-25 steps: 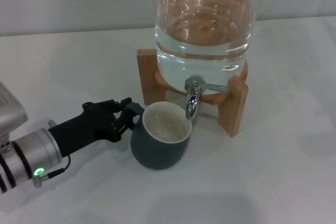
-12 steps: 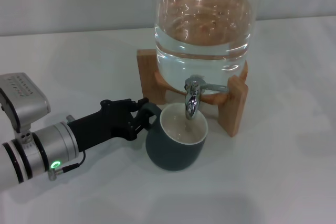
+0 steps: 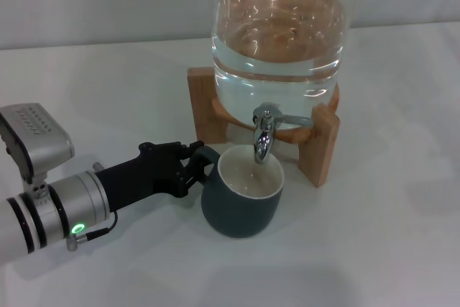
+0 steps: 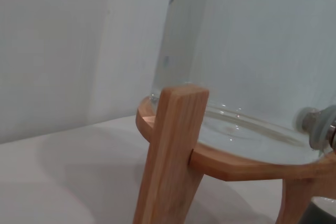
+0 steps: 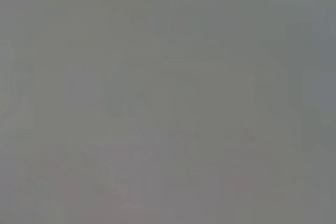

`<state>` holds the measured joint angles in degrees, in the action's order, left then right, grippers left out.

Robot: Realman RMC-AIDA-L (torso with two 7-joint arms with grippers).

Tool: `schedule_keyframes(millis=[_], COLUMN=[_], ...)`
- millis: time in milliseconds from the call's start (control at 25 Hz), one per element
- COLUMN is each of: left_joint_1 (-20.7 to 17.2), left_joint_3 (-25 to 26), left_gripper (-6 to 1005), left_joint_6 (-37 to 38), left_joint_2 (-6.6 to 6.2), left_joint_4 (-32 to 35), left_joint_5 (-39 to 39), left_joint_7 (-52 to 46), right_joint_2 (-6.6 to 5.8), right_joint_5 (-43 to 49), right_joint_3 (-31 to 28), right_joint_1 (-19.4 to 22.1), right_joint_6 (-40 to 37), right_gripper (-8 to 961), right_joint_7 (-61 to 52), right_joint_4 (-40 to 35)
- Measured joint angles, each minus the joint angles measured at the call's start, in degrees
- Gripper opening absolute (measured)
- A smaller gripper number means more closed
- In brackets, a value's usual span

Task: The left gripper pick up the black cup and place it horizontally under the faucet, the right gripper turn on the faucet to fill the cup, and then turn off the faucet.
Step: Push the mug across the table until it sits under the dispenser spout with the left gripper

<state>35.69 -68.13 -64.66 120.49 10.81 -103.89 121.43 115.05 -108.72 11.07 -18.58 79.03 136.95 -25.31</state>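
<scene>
I've slid the black cup (image 3: 241, 203), handle clenched in my left gripper (image 3: 188, 170), under the faucet (image 3: 262, 138) (mid-table); filling comes next.

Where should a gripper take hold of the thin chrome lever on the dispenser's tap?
Probably the free end of the faucet lever, approached from the robot's right: it sticks out sideways toward the wooden stand's right leg, while the black cup and left gripper crowd the other side.
</scene>
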Motion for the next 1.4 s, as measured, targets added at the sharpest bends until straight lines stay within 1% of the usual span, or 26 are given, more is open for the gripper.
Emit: schedule_keyframes(millis=[280, 560, 760, 1000, 1200, 1400], left_joint_1=[0.22, 1.52, 1.75, 1.04, -0.46, -0.26], left_joint_3=[-0.03, -4.17, -4.35, -4.38, -4.38, -4.38], left_gripper=[203, 252, 284, 288, 292, 296], left_joint_6=[0.01, 1.66, 2.59, 2.57, 1.5, 2.17], left_joint_2=[0.0, -0.03, 0.01, -0.26, -0.45, -0.41], left_joint_4=[0.0, 0.0, 0.0, 0.33, 1.37, 1.29], left_joint_5=[0.33, 0.08, -0.75, -1.23, -1.23, -1.23], left_joint_7=[-1.64, -4.31, -4.88, -5.29, -5.26, -5.37], right_joint_2=[0.0, 0.0, 0.0, 0.0, 0.0, 0.0], right_joint_5=[0.0, 0.0, 0.01, 0.0, 0.01, 0.01], right_joint_3=[-0.08, -0.26, -0.31, -0.34, -0.21, -0.21], right_joint_1=[-0.07, -0.4, -0.52, -0.42, -0.28, -0.39], right_joint_6=[-0.04, -0.17, -0.34, -0.47, -0.21, -0.05], right_gripper=[826, 826, 826, 826, 826, 825], right_joint_7=[0.28, 0.62, 0.69, 1.09, 1.13, 1.13], right_joint_4=[0.0, -0.01, 0.0, 0.11, 0.42, 0.76])
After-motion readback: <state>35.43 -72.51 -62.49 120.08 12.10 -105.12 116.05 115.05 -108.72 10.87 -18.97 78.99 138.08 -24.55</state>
